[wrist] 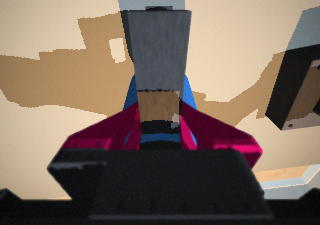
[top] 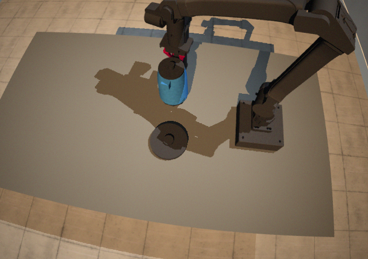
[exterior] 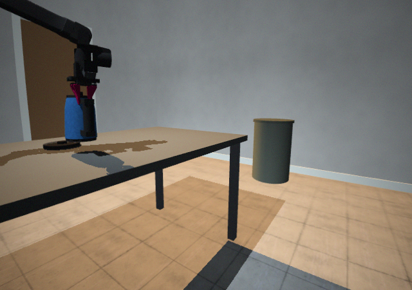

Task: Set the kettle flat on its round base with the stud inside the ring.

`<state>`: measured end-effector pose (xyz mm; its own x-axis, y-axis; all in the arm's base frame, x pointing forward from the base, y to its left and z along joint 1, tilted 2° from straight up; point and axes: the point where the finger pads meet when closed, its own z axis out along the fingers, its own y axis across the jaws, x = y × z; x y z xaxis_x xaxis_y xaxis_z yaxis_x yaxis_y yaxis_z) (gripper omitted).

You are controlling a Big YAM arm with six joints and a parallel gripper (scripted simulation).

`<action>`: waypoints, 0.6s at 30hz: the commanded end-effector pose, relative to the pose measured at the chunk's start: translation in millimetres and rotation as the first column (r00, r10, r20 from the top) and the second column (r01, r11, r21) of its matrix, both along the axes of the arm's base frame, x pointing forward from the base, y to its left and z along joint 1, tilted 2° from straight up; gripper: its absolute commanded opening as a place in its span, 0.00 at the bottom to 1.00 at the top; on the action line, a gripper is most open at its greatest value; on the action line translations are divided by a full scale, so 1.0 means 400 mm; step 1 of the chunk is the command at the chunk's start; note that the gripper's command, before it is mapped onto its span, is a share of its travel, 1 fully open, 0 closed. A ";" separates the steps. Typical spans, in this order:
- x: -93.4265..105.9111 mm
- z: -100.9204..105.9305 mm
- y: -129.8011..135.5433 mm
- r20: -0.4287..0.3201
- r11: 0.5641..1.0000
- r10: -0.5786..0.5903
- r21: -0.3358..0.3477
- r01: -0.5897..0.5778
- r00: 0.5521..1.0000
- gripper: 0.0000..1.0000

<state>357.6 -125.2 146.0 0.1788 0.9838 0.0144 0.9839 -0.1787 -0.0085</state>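
One gripper (exterior: 83, 95), clamped partway shut on the handle (exterior: 88, 118) of the blue kettle (top: 171, 88), hanging clear of the table (top: 74, 161) and well apart from the round base (top: 154, 149). Likely trouble: missing the stud (top: 169, 138) off-centre, nudging the loose base, landing tilted. Beyond, only a drum (exterior: 272, 150) on the floor, contents hidden.

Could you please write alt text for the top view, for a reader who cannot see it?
A dark arm reaches over a table, its gripper shut on the handle of a blue kettle. The round base with its stud lies apart from the kettle, nearer the camera, left of the arm's base plate.
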 end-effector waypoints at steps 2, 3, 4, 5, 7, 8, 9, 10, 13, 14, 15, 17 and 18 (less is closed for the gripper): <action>0.053 0.093 0.018 0.095 0.999 -0.010 -0.032 0.013 0.995 0.00; 0.053 0.093 0.018 0.095 0.999 -0.010 -0.032 0.013 0.995 0.00; 0.033 0.069 0.033 0.072 1.000 -0.011 -0.025 0.013 0.997 0.00; 0.018 0.053 0.046 0.056 1.000 -0.011 -0.020 0.012 0.998 0.00; 0.021 0.057 0.063 0.061 1.000 -0.011 -0.018 0.012 0.998 0.00; 0.039 0.078 0.068 0.082 1.000 -0.011 -0.023 0.012 0.997 0.00; 0.044 0.085 0.075 0.088 1.000 -0.010 -0.024 0.013 0.996 0.00; 0.028 0.067 0.088 0.071 1.000 -0.011 -0.019 0.012 0.997 0.00; 0.013 0.052 0.119 0.054 1.000 -0.011 -0.015 0.012 0.998 0.00; 0.040 0.085 0.122 0.087 1.000 -0.011 -0.021 0.013 0.996 0.00; 0.047 0.094 0.129 0.096 1.000 -0.011 -0.023 0.013 0.995 0.00; 0.016 0.058 0.153 0.060 1.000 -0.011 -0.015 0.012 0.998 0.00; 0.007 0.049 0.164 0.050 1.000 -0.011 -0.014 0.012 0.999 0.00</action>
<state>358.7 -68.6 146.9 0.1712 0.9852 0.0078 0.9852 -0.1711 -0.0063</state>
